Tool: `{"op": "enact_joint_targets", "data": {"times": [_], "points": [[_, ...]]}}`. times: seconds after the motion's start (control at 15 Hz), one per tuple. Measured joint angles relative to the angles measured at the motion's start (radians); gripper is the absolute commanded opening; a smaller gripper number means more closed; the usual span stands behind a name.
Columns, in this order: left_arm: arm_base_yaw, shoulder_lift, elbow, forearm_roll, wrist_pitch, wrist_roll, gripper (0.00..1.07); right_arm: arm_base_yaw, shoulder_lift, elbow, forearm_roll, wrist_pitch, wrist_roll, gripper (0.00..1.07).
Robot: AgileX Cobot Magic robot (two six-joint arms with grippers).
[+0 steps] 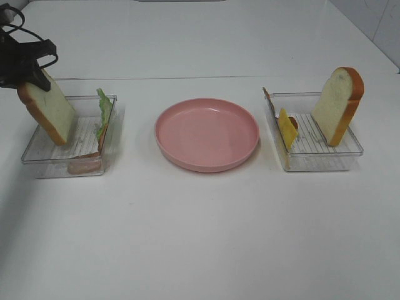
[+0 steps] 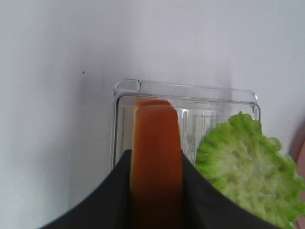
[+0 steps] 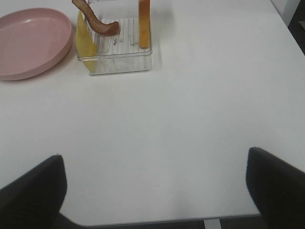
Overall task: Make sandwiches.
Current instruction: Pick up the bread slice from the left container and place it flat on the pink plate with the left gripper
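1. Exterior high view, far left: the black left gripper (image 2: 156,164) pinches a white toy bread slice with orange-brown crust (image 1: 50,112) by its top edge. The left wrist view shows both fingers pressed against the crust. The slice hangs tilted, with its lower end inside the left clear plastic rectangular tray (image 1: 47,170).
2. A ruffled green lettuce leaf (image 1: 104,112) leans against that tray's right wall, and a brown-pink bacon strip (image 1: 84,165) lies along its front wall.
3. A round pink plate (image 1: 206,134) sits on the white table (image 1: 200,244) between the two trays.
4. The right clear plastic tray (image 1: 325,164) holds a yellow cheese square (image 1: 285,136) at its left wall, with a second bacon strip (image 3: 95,21) just beside it. A second white bread slice (image 1: 337,106) stands on edge at the right.
5. In the right wrist view, the right gripper (image 3: 155,157) is spread wide over the table, well apart from its tray, with nothing between its fingers.
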State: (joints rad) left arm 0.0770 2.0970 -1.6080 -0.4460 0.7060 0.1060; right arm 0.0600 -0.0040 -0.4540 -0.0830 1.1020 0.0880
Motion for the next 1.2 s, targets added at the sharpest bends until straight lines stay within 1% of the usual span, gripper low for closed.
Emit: {"op": "enact_joint_targets", "data": {"times": [0.07,0.13,0.2,0.33,0.47,0.53,0.6,0.67,0.73,0.8,0.87,1.0,1.07,1.2], "points": [[0.000,-0.009,-0.005,0.000,0.006,0.000,0.00,0.000,0.000,0.000,0.000,0.000,0.000,0.98],[0.000,-0.064,-0.037,0.001,0.028,0.000,0.00,0.000,0.000,0.000,0.000,0.000,0.000,0.98],[0.000,-0.077,-0.052,0.003,0.025,0.000,0.00,0.000,0.000,0.000,0.000,0.000,0.000,0.98],[0.000,-0.153,-0.146,0.020,0.027,-0.001,0.00,0.000,0.000,0.000,0.000,0.000,0.000,0.98],[-0.007,-0.173,-0.197,-0.013,0.027,-0.002,0.00,0.000,0.000,0.000,0.000,0.000,0.000,0.98],[-0.024,-0.177,-0.221,-0.053,0.027,0.002,0.00,0.000,0.000,0.000,0.000,0.000,0.000,0.98],[-0.086,-0.177,-0.237,-0.102,0.017,0.034,0.00,0.000,0.000,0.000,0.000,0.000,0.000,0.98],[-0.114,-0.173,-0.238,-0.117,0.006,0.047,0.00,0.000,0.000,0.000,0.000,0.000,0.000,0.98],[-0.167,-0.163,-0.240,-0.142,-0.014,0.061,0.00,0.000,0.000,0.000,0.000,0.000,0.000,0.98],[-0.244,-0.132,-0.242,-0.176,-0.042,0.069,0.00,0.000,0.000,0.000,0.000,0.000,0.000,0.98],[-0.265,-0.121,-0.242,-0.186,-0.049,0.069,0.00,0.000,0.000,0.000,0.000,0.000,0.000,0.98],[-0.357,-0.058,-0.242,-0.211,-0.064,0.071,0.00,0.000,0.000,0.000,0.000,0.000,0.000,0.98],[-0.419,-0.007,-0.242,-0.242,-0.087,0.071,0.00,0.000,0.000,0.000,0.000,0.000,0.000,0.98],[-0.477,0.054,-0.242,-0.282,-0.112,0.072,0.00,0.000,0.000,0.000,0.000,0.000,0.000,0.98]]}}
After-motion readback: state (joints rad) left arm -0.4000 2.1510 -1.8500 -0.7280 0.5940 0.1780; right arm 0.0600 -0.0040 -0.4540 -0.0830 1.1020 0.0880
